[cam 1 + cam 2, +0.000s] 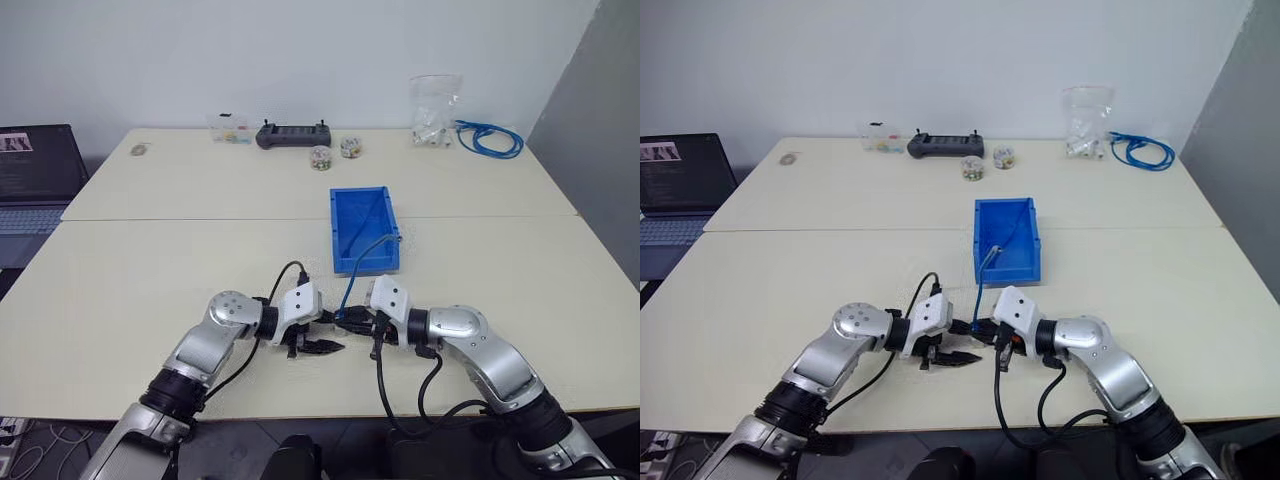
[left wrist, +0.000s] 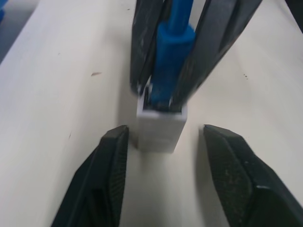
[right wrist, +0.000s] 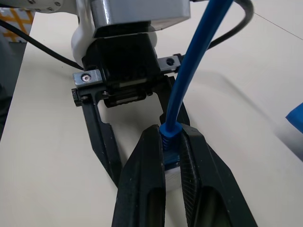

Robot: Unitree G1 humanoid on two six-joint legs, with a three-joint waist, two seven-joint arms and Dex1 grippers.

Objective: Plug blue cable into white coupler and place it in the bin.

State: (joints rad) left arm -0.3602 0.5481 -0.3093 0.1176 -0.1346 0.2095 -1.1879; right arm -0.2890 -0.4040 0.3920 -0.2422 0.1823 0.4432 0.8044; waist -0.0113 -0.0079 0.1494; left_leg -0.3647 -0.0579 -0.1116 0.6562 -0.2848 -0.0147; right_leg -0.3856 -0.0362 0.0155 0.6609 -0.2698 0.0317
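Near the front edge of the tabletop [image 1: 150,290] the two grippers meet tip to tip. The right gripper [image 3: 173,156] is clamped on the plug end of the blue cable [image 3: 189,80], which is seated in the white coupler [image 2: 160,127]. The left gripper [image 2: 163,156] stands open, its fingers either side of the coupler without touching. The cable rises into the air, its other end free.
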